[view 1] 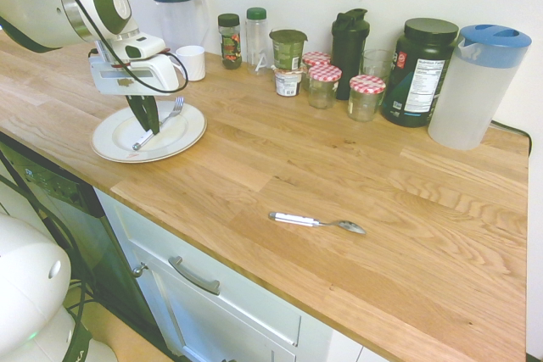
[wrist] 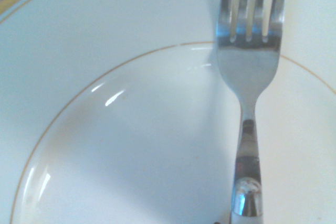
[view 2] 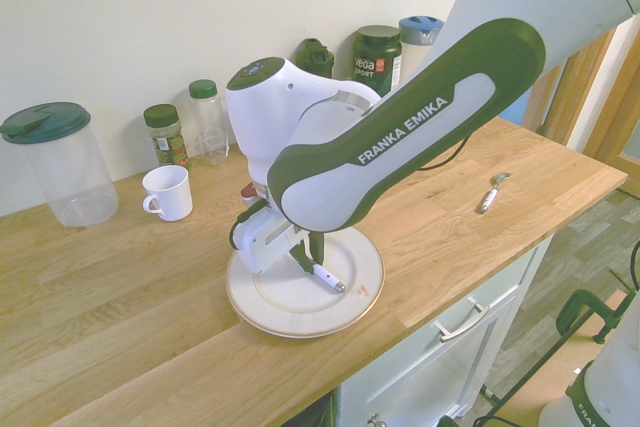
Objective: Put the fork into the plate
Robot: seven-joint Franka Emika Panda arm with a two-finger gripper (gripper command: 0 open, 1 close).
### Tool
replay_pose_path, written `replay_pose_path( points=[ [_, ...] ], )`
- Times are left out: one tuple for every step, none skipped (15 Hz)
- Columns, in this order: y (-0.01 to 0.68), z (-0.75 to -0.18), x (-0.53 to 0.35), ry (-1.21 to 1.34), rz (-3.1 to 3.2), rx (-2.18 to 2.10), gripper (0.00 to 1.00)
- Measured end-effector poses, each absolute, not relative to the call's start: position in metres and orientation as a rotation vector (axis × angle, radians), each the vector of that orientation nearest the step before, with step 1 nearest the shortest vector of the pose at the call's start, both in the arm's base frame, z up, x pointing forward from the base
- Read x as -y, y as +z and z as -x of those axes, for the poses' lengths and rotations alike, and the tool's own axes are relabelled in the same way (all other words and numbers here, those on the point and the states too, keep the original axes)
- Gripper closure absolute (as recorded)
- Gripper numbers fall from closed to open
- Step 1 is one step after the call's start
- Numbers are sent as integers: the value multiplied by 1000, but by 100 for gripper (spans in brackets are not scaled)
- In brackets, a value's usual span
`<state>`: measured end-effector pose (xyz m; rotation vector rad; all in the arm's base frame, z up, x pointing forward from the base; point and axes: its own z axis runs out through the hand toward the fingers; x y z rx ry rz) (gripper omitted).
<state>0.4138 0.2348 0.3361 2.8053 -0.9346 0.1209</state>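
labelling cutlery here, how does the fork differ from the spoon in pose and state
The fork is clamped in the shut gripper and hangs tilted over the plate; the spoon lies flat and untouched on the wooden counter. The fork ends in tines, the spoon in an oval bowl. The fork sits at the arm's end of the counter, the spoon near the front edge. Both have white handles and metal heads.

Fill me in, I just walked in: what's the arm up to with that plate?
The arm's end effector is shut on the fork and holds it tilted over the plate on the wooden counter. The handle end is down near the plate's middle, the tines up and toward the rim. The fork isn't released yet. A spoon lies apart on the counter, untouched.
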Motion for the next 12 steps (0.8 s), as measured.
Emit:
replay_pose_path(
  points=[
    [336, -413, -236, 119, -2805, 932, 0],
    [336, -413, -236, 118, -2804, 930, 0],
    [336, -413, -236, 117, -2804, 930, 0],
    [336, -413, -236, 117, -2804, 930, 0],
    [336, -413, -236, 116, -2804, 931, 0],
    [336, -412, -236, 114, -2803, 930, 0],
    [335, -411, -237, 110, -2802, 926, 0],
    [334, -409, -238, 107, -2802, 919, 0],
    [333, -407, -240, 105, -2803, 912, 0],
    [334, -406, -241, 104, -2804, 913, 0],
    [336, -405, -242, 103, -2807, 915, 0],
    [338, -404, -241, 106, -2810, 917, 0]
  ],
)
